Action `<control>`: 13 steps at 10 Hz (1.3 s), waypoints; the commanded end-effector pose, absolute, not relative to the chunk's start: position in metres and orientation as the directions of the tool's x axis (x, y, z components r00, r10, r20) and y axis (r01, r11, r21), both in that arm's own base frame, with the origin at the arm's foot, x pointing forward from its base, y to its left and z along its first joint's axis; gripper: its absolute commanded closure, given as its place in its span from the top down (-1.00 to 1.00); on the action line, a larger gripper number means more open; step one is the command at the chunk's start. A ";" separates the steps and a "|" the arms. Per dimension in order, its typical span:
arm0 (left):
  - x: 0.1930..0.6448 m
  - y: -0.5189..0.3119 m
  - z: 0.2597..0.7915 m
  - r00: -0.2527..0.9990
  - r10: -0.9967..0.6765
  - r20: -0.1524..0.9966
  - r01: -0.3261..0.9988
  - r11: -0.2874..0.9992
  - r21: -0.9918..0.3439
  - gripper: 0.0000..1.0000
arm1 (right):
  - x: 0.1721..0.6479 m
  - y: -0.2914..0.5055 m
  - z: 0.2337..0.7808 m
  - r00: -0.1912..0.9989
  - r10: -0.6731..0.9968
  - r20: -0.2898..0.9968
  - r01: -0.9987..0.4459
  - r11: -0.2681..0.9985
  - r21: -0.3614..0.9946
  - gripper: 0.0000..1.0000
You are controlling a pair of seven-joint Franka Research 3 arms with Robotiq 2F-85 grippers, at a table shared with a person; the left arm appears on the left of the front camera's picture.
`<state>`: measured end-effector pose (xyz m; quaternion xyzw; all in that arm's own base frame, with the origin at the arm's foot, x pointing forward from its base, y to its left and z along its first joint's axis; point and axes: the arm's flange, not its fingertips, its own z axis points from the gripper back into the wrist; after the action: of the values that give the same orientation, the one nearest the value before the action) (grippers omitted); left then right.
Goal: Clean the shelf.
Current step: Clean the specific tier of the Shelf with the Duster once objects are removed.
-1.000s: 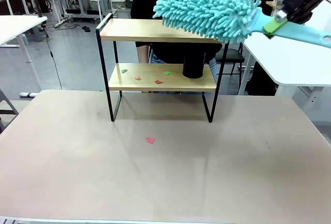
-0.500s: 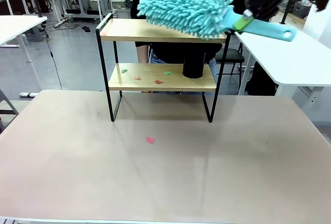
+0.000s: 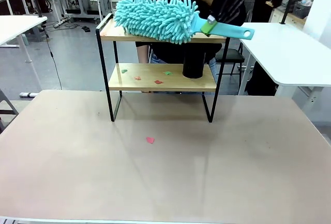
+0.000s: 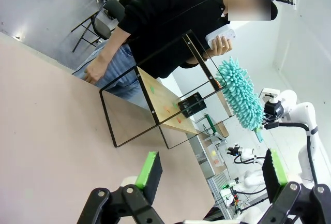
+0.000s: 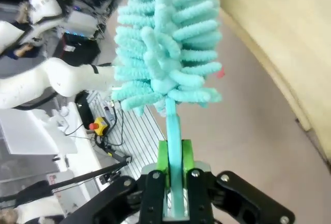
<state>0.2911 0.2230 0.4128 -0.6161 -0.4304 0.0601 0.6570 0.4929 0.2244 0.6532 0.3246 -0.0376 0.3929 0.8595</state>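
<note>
Right gripper (image 5: 174, 157) clamps the handle of a fluffy turquoise duster (image 3: 155, 18), its head over the top board of the black-framed wooden shelf (image 3: 150, 73) at the beige worktop (image 3: 165, 172)'s far middle. Left gripper (image 4: 212, 166) stands open.

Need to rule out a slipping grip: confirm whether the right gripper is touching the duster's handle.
Touching. The right wrist view shows the right gripper with its green pads pressed against both sides of the duster's handle, no gap.
</note>
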 end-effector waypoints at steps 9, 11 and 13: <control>0.287 0.217 0.412 0.616 0.601 0.510 0.471 0.238 -0.850 1.00 | 0.504 0.275 0.670 0.489 0.832 0.263 -0.825 0.343 0.450 -0.75; 0.287 0.217 0.412 0.616 0.601 0.510 0.471 0.238 -0.850 1.00 | 0.498 0.262 0.672 0.436 0.875 0.213 -0.841 0.311 0.443 -0.75; 0.287 0.217 0.412 0.616 0.601 0.510 0.471 0.238 -0.850 1.00 | 0.490 0.247 0.673 0.378 0.909 0.178 -0.847 0.262 0.463 -0.75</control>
<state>0.2913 0.2233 0.4131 -0.6158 -0.4305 0.0599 0.6571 0.4877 0.2579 0.6681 0.2599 0.0533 0.5313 0.8045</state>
